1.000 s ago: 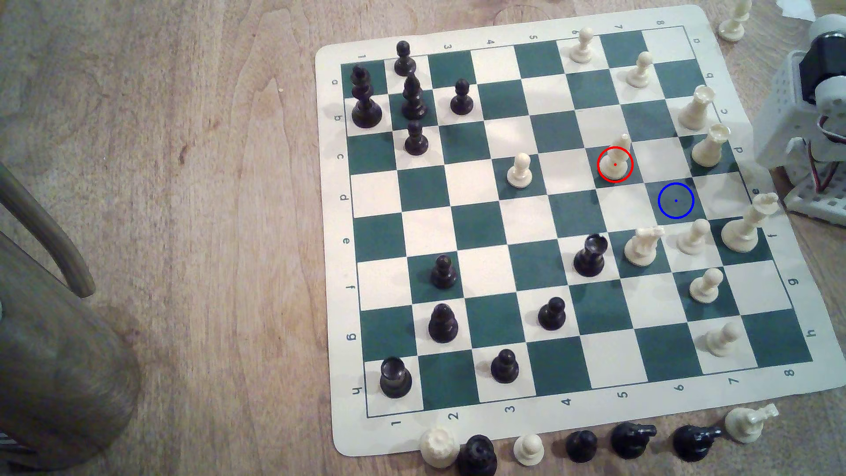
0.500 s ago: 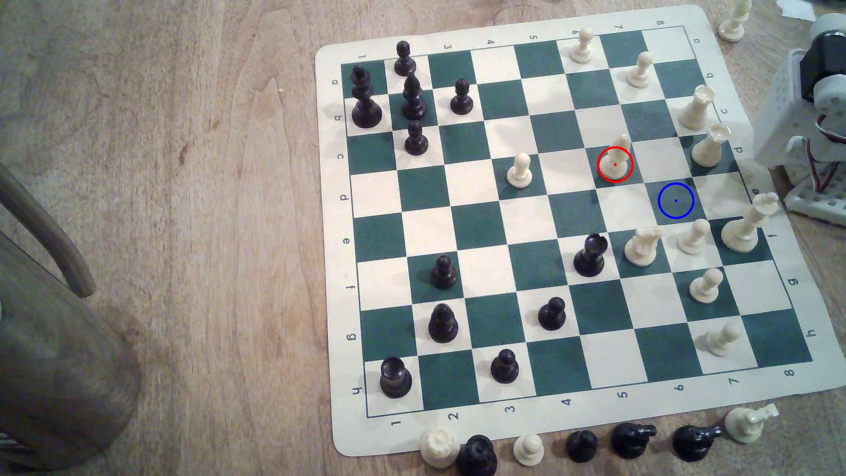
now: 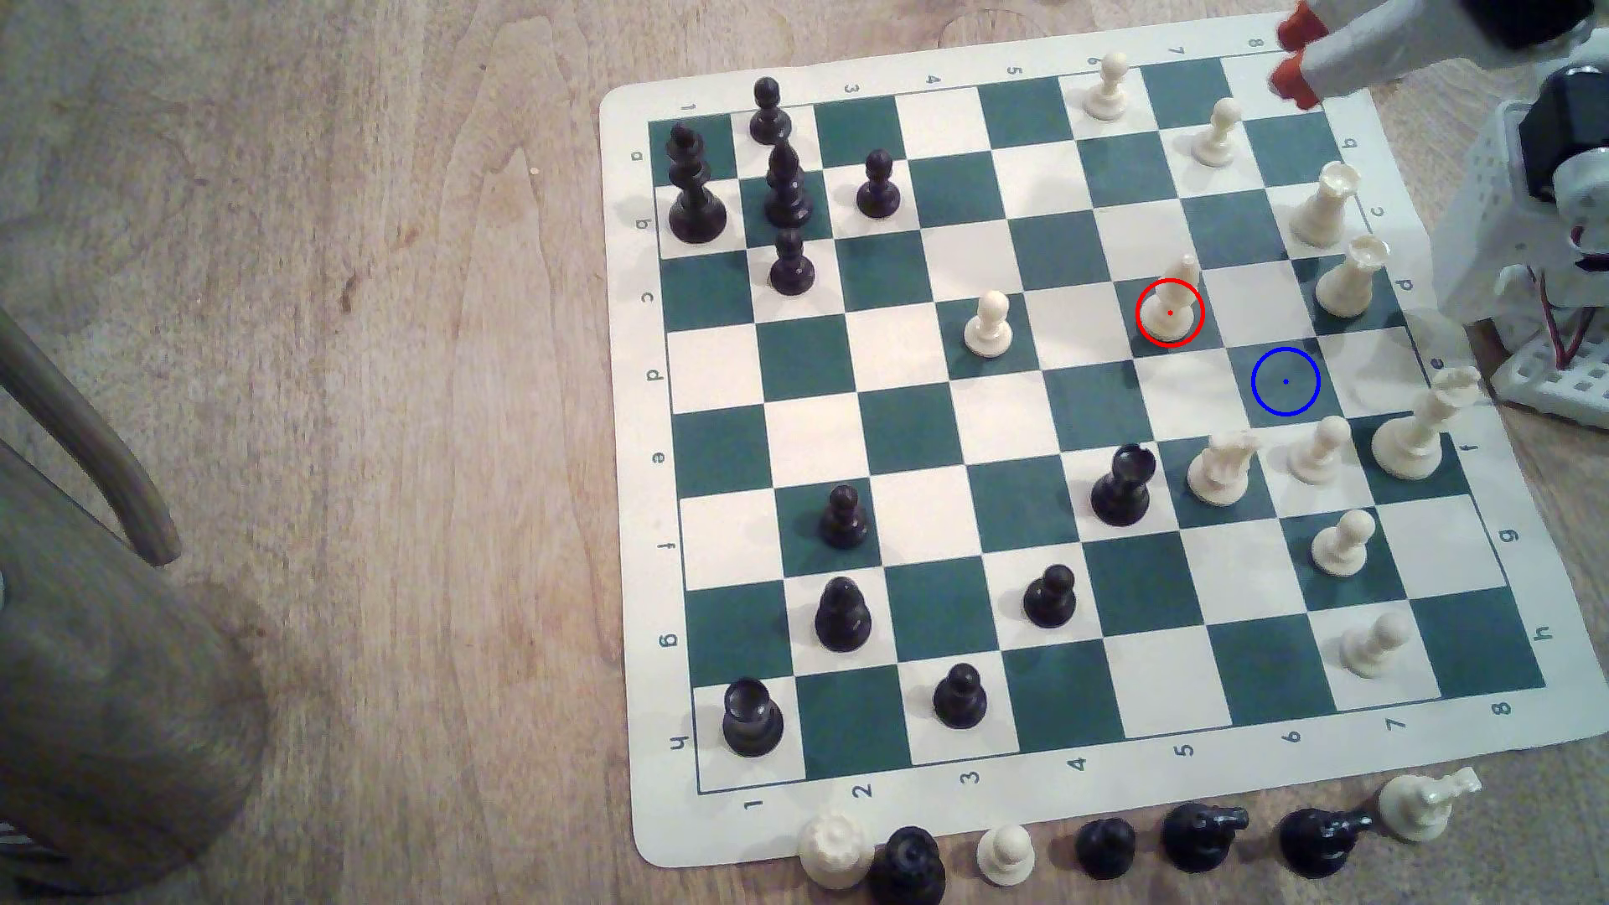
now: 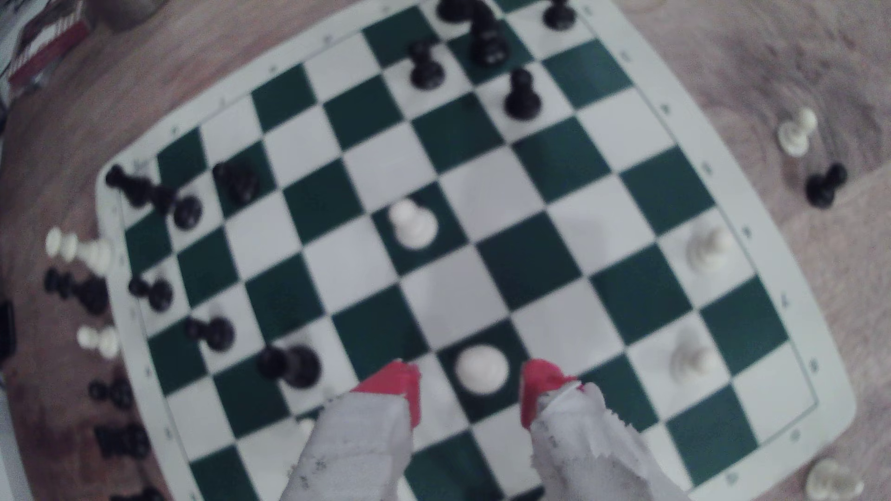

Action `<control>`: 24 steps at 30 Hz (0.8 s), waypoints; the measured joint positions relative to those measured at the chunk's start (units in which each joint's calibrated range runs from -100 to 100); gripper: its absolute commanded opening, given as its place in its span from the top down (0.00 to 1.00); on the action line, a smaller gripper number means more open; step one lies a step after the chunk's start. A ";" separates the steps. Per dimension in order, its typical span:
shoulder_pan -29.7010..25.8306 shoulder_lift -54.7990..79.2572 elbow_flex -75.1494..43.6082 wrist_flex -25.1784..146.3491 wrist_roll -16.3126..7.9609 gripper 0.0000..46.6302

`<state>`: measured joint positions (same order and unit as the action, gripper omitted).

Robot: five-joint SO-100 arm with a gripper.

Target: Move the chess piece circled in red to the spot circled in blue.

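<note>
The gripper [image 3: 1287,54] has entered at the board's one o'clock corner, jaws spread and empty. The chess piece [image 3: 1171,305] stands ungrasped; the spot [image 3: 1286,381] lies vacant at its four o'clock.

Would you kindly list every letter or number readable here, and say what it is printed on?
"1 2 3 4 5 6 7 8": near border of the chess mat.
"3 4 5 6 7 8": far border.
"a b c d e f g h": both side borders.
Border marks in the wrist view: too blurred to read.
</note>
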<state>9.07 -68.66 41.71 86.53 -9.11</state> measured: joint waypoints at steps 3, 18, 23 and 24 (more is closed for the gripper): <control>-1.40 4.78 -2.35 1.51 -0.98 0.64; -4.50 22.62 5.60 -8.61 -2.64 0.59; -4.42 28.40 8.86 -13.86 -2.64 0.61; -4.42 28.99 8.95 -14.26 -2.64 0.61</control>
<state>4.65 -39.67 50.66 72.27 -11.75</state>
